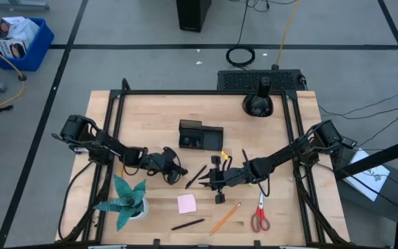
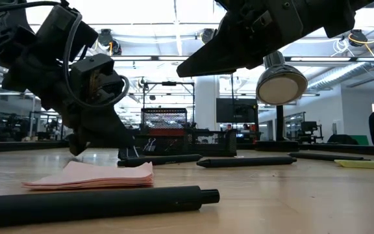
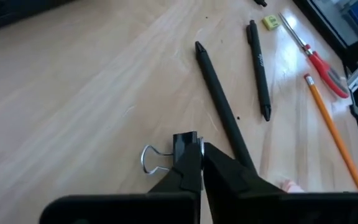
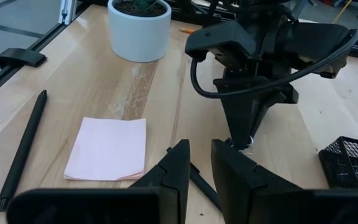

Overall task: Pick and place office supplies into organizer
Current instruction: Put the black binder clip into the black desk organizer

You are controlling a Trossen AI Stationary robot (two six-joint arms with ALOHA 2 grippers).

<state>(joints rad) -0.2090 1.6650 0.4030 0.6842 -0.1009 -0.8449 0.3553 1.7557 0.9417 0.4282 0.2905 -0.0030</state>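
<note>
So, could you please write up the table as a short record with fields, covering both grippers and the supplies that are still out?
left gripper: shut on binder clip, low at the table
right gripper: over the table centre, holding nothing visible
organizer: black, at the back of the table
pens still out: two side by side, one near the front edge, one by the right arm
sticky-note pad: pink, flat on the wood
scissors: red-handled, front right
pencil: orange, beside the scissors
plant: front left
</note>
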